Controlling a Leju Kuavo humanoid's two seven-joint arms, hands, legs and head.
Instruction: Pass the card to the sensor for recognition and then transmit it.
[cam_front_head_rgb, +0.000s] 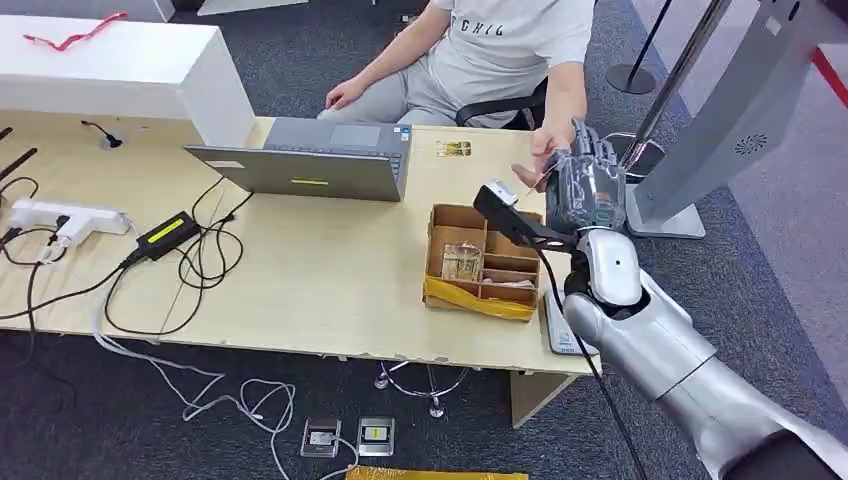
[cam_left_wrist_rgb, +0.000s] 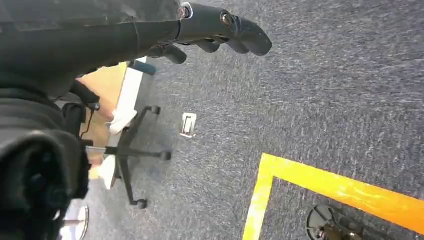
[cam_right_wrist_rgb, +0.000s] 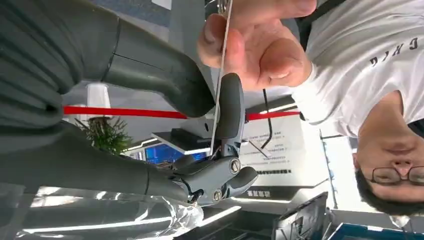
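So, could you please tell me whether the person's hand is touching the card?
Touching. The right wrist view shows the person's hand pinching the card edge-on, while the right hand grips it lower down.

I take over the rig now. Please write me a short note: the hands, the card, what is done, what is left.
Right hand: raised at the table's right end, pinching the card between thumb and fingers.
Left hand: hangs over the carpet, holds nothing.
The person's hand grips the card's other end.
Done: card brought to the person.
Left: let go of the card. Sensor step: cannot tell.

A silver right arm (cam_front_head_rgb: 690, 370) with a black cable ends in a dark grey hand (cam_front_head_rgb: 585, 185).
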